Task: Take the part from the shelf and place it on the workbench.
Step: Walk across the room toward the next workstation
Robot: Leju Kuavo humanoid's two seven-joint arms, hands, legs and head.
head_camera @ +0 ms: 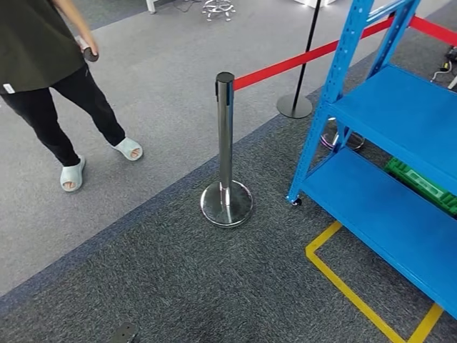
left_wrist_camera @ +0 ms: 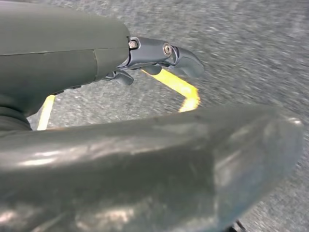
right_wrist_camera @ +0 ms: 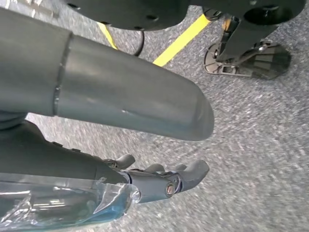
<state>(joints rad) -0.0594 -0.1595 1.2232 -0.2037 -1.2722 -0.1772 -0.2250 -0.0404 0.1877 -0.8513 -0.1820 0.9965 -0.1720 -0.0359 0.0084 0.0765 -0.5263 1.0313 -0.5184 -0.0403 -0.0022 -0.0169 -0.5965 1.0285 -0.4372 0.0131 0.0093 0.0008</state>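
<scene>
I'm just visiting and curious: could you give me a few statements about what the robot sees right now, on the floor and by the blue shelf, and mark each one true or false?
1. A red belt runs from the top of the chrome post. True.
2. The blue shelf has parts piled on its boards. False: the boards in view are bare.
3. A person stands on the lighter floor, wearing pale slippers. True.
4. The left hand grips a part. False: it holds nothing, with carpet beyond its fingers.
5. Yellow tape marks the carpet beside the shelf. True.
6. The right hand rests on the shelf. False: it hangs above the carpet.
</scene>
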